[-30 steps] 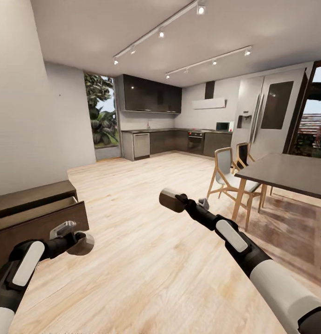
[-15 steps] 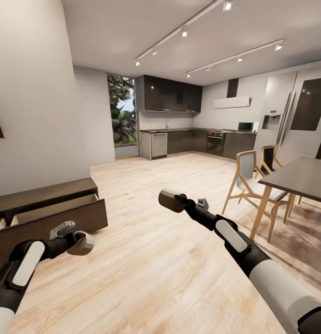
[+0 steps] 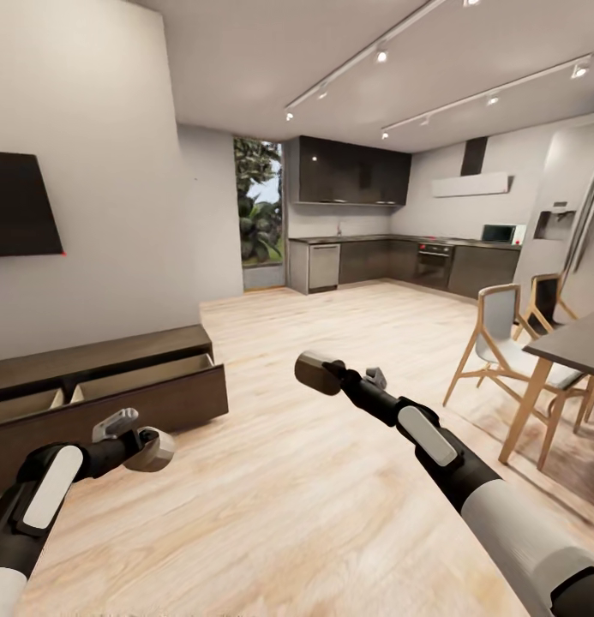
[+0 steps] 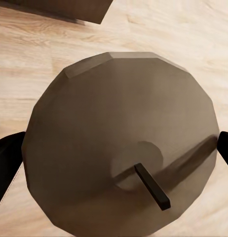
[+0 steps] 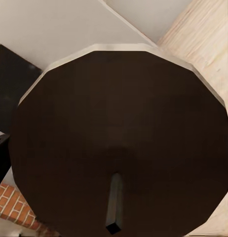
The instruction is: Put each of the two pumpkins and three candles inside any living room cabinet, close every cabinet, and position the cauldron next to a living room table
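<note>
Head view: cabinet (image 3: pixel 108 390) against wall, drawers open, long axis along wall. Left end effector (image 3: pixel 142 444) clamped on candle (image 4: pixel 119 148) near cabinet front; right end effector (image 3: pixel 331 374) clamped on candle (image 5: pixel 119 143), farther out. Presumably light, rigid; grip side wall. Wick-end toward each wrist camera.

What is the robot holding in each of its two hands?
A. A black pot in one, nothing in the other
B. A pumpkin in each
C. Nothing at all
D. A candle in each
D. In the head view the left end effector and the right end effector each grip a stubby candle; the wrist views show wicks on their tops.
</note>
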